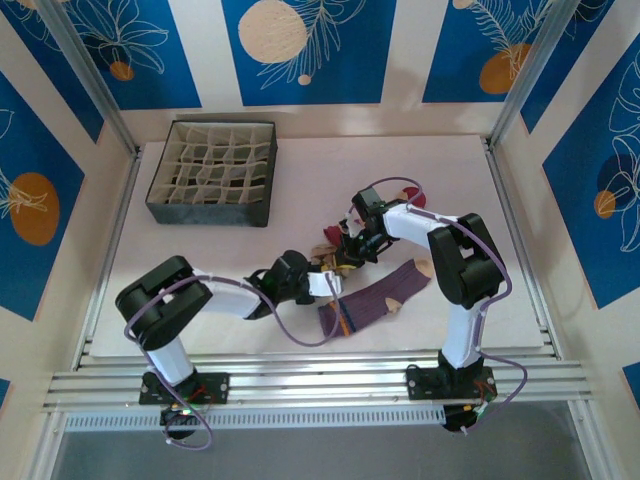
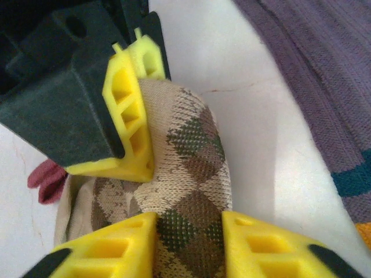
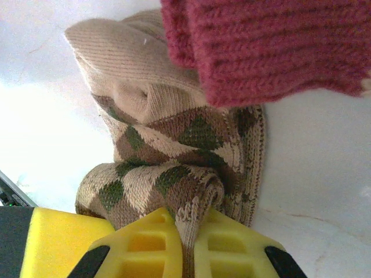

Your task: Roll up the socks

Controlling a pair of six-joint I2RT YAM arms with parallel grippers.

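Observation:
The brown-tan checkered sock point(image 1: 336, 263) lies bunched mid-table between both grippers. My left gripper point(image 2: 188, 225) has its yellow fingers pressed on both sides of the rolled part of the checkered sock point(image 2: 191, 174). My right gripper point(image 3: 189, 225) is shut on a fold of the checkered sock point(image 3: 174, 145); one of its fingers point(image 2: 132, 124) shows in the left wrist view, resting on the roll. The red knit cuff point(image 3: 272, 46) of another sock lies over the checkered sock's far end. The purple ribbed sock point(image 1: 385, 295) lies flat just right of the left gripper point(image 1: 323, 285), below the right gripper point(image 1: 350, 250).
A dark grid-divided box point(image 1: 205, 212) stands at the back left of the white mat point(image 1: 450, 170). Metal frame rails run along the near edge and both sides. The purple sock point(image 2: 313, 69) lies close beside the roll.

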